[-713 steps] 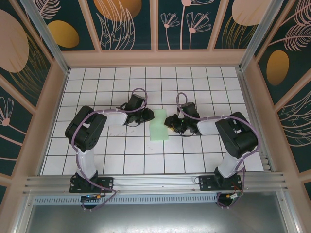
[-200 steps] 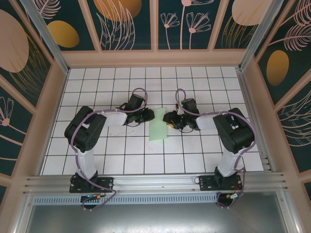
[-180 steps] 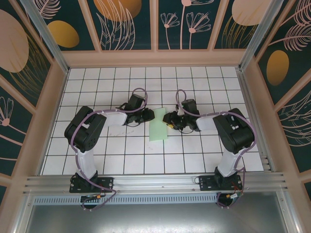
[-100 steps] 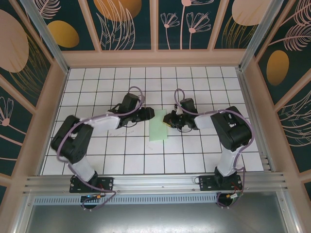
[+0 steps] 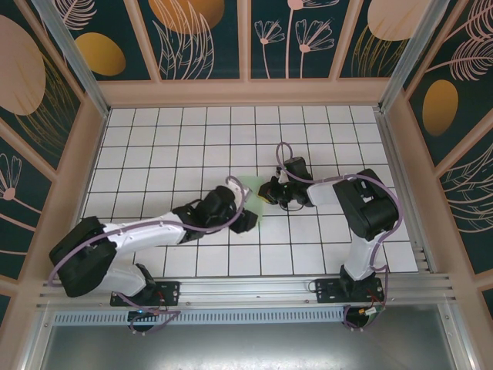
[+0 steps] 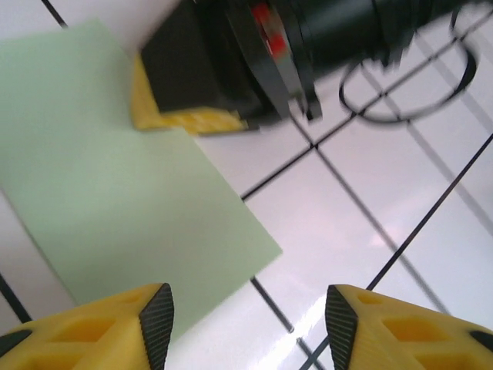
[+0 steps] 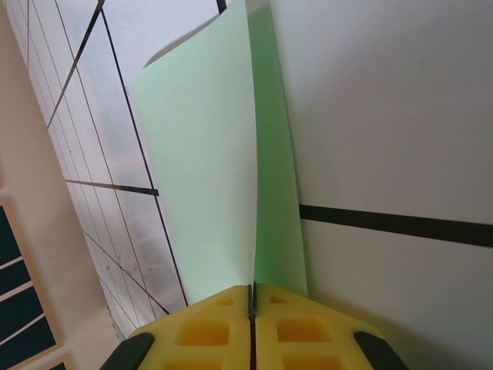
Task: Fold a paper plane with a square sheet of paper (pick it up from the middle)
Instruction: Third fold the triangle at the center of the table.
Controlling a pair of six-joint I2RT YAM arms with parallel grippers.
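The sheet of paper (image 5: 254, 194) lies mid-way across the tiled surface (image 5: 154, 154), long axis roughly twelve to six. It is pale green, plain and folded double, one layer curling up. The right claw (image 7: 252, 297) is pinched tight on its three o'clock edge. The left claw (image 6: 246, 324), spread and empty, sits by its six o'clock end, with the sheet toward eleven o'clock, probably untouched.

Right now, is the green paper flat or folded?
Folded: one half of the paper rises along a crease from the shut right pincer.
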